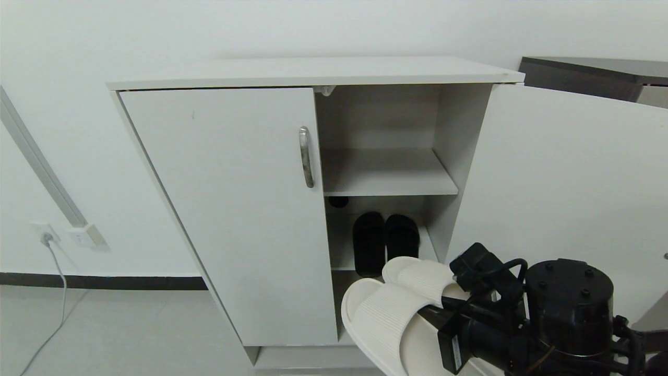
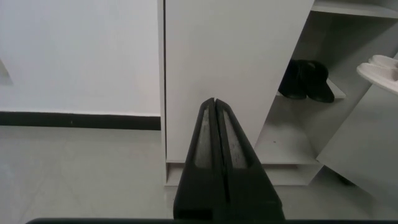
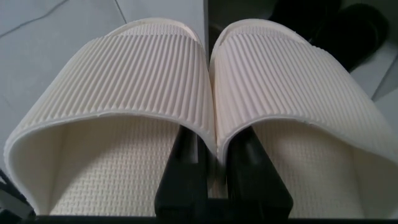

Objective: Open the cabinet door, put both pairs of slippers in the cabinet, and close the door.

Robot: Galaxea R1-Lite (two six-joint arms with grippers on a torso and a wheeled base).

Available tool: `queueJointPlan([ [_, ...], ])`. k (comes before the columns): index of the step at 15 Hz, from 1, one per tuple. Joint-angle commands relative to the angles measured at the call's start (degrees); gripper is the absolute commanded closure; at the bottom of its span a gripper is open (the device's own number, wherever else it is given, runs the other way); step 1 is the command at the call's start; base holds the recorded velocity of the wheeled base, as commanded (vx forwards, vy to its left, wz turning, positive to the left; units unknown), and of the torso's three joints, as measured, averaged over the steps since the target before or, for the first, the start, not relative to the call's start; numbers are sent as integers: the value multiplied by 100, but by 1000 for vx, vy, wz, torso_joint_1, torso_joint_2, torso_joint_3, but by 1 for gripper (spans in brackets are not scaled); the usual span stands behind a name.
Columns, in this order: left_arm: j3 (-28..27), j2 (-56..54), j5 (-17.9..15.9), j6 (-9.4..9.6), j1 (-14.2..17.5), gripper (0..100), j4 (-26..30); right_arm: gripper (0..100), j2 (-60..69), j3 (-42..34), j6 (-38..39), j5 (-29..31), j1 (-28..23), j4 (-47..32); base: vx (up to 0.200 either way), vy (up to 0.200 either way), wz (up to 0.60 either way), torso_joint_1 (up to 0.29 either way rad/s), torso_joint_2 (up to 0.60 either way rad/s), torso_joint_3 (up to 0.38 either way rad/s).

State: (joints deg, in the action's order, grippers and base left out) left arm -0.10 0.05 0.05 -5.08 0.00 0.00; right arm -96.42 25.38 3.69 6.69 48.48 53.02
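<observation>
in front of the cabinet's (image 1: 313, 70) open half, your right pincer (image 1: 436, 313) is clamped on the inner edges of the white slippers (image 1: 386, 313), held side by side. their toes and long axis point into the opening just ahead. the black slippers (image 1: 385, 241) sit on the middle shelf (image 1: 342, 250), with another shelf (image 1: 386, 175) above. the right door (image 1: 563, 183) stands wide. your left pincer (image 2: 215, 155), tips together, faces the shut left door (image 1: 224, 209) above the floor (image 1: 104, 329).

The cabinet (image 1: 313, 70) admits passage through its right half, between the shut left door (image 1: 224, 209) and the swung-out right door (image 1: 563, 188); black slippers (image 1: 386, 243) crowd the middle shelf (image 1: 340, 245) front, white slippers (image 1: 396, 308) hang before the lower opening, the top shelf (image 1: 389, 175) has room
</observation>
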Motion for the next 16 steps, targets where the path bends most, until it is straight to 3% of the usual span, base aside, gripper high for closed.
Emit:
queueJointPlan([
  [1, 1, 4, 4, -1, 0, 100, 0, 100, -106, 11, -53, 51, 3, 24, 0, 0, 0, 0, 0, 0],
  [3, 1, -5, -5, -1, 0, 100, 0, 100, -387, 354, -53, 596, 3, 95, 0, 0, 0, 0, 0, 0],
  [5, 1, 4, -5, 7, 0, 100, 0, 100, -967, 1048, 105, 1695, 21, 68, 0, 0, 0, 0, 0, 0],
  [7, 1, -5, -5, 7, 0, 100, 0, 100, -1204, 1461, 255, 2249, 197, 7, 0, 0, 0, 0, 0, 0],
  [12, 1, -5, -5, 7, 0, 100, 0, 100, -1195, 3201, 474, 3321, 390, -1716, 0, 0, 0, 0, 0, 0],
  [16, 1, -5, -5, 7, 0, 100, 0, 100, -1116, 4845, 1371, 4103, 654, -4124, 0, 0, 0, 0, 0, 0],
])
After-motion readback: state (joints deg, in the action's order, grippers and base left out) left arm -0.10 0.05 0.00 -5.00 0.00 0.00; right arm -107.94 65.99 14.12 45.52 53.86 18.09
